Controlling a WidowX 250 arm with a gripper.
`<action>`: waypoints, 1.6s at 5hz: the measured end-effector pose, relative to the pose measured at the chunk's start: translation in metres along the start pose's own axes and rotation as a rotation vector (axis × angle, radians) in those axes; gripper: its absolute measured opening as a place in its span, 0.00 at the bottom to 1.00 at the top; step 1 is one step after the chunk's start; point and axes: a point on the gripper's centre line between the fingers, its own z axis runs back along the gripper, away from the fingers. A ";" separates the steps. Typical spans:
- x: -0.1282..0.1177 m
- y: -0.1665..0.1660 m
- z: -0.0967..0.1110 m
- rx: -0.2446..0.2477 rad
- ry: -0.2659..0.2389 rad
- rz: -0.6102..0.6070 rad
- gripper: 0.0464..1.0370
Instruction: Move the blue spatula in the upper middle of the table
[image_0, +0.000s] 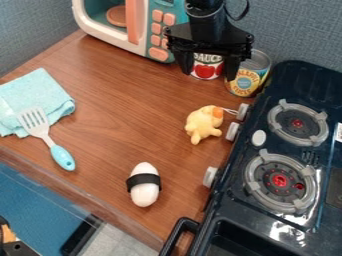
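Lying across a cloth, the blue-handled spatula waits at the table's left

The slotted spatula (62, 157) rests its head on the folded light-blue cloth (57, 95) and its handle on the wooden table (110, 125). Its long axis slants steeply, head to the upper left, handle end to the lower right.

Of the containers, the toy microwave (159, 30) at the top has a round coral piece (117, 16) inside; two cans, one tomato-labelled (207, 69), one yellow-and-blue-labelled (246, 81), stand near the stove (294, 150), contents hidden. The black gripper (208, 71) hangs at the top, jaws wide apart, the tomato-labelled can visible between them, nothing visibly gripped.
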 end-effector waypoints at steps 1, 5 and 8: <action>-0.007 0.002 -0.008 0.007 0.035 0.007 0.96; -0.076 0.079 0.020 0.116 -0.002 0.350 0.96; -0.118 0.138 0.015 0.180 0.045 0.539 0.96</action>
